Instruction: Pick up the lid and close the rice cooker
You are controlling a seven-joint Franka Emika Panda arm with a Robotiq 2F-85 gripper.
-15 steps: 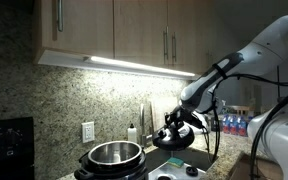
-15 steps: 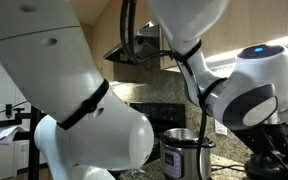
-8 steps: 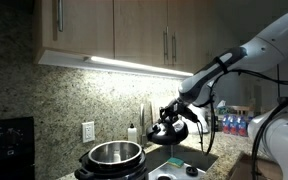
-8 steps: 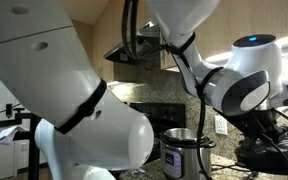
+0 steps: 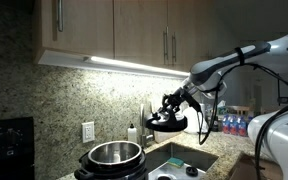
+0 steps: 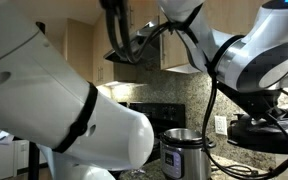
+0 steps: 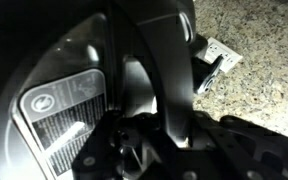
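Your gripper [image 5: 171, 107] is clamped on the knob of the lid [image 5: 167, 123] and holds it in the air beneath the lit wall cabinets [image 5: 134, 30], slightly tilted and touching nothing else. The lid hangs higher than the rice cooker [image 5: 111, 160] and off to one side of it, not over the opening. The cooker stands uncovered in front of the granite backsplash [image 5: 44, 100]. Its steel inner pot [image 5: 112, 152] shows bright walls, but you cannot tell whether anything is inside. In an exterior view the lid [image 6: 264, 130] is a dark disc near the cooker [image 6: 184, 152]. In the wrist view the lid [image 7: 54, 60] fills most of the picture, with a grey label [image 7: 69, 105] on it and a wall outlet [image 7: 214, 55] beyond.
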